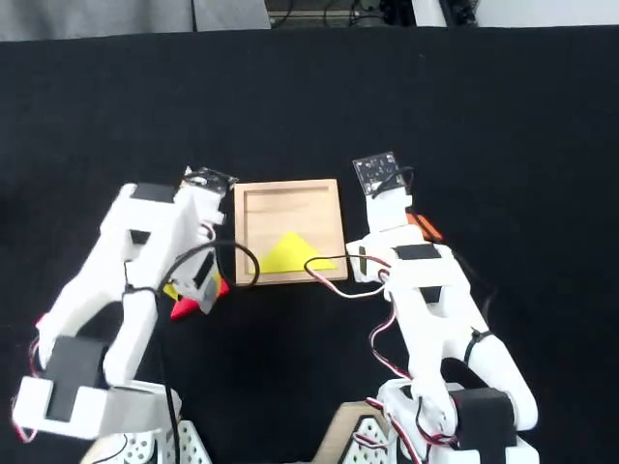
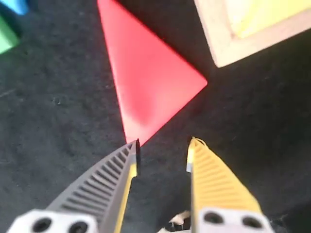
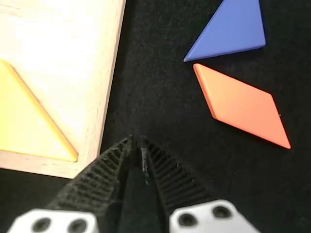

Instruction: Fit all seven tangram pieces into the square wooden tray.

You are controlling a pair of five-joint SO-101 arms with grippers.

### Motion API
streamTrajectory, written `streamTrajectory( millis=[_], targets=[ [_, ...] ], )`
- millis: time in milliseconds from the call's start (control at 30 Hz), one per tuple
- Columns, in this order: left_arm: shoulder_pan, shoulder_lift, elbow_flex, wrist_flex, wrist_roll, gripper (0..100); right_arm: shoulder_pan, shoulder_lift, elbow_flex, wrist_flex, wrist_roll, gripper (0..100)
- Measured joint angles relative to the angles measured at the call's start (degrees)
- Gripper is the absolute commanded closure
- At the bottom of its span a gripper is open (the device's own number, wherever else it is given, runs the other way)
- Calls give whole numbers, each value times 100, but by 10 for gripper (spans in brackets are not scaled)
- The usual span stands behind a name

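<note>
The square wooden tray (image 1: 290,188) lies mid-table with a yellow triangle (image 1: 291,253) inside it, near its front edge. My left gripper (image 2: 163,148) is open just above the cloth, its fingertips at a corner of the red triangle (image 2: 146,82), which lies flat outside the tray's corner (image 2: 243,41). In the high view that red triangle (image 1: 184,308) peeks out under the left arm. My right gripper (image 3: 137,143) is shut with nothing in it, beside the tray's side wall (image 3: 109,92). A blue triangle (image 3: 231,29) and an orange parallelogram (image 3: 240,104) lie on the cloth near it.
A green piece (image 2: 6,39) and a blue piece (image 2: 14,6) lie at the edge of the left wrist view. The orange parallelogram (image 1: 424,226) shows partly behind the right arm. Black cloth covers the table; only a thin strip of room shows beyond its far edge.
</note>
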Motion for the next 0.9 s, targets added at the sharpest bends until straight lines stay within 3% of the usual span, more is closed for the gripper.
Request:
streamTrajectory(
  millis=[167,367,533,900],
  targets=[
    [18,-844,202,-70,668,688,0,0,0,0,0,987],
    [18,-1257,651,-765,1248,687,0,0,0,0,0,987],
    [-97,-633,765,-1582,1363,687,0,0,0,0,0,987],
    [-237,607,396,-1688,1345,700,0,0,0,0,0,987]
  ],
)
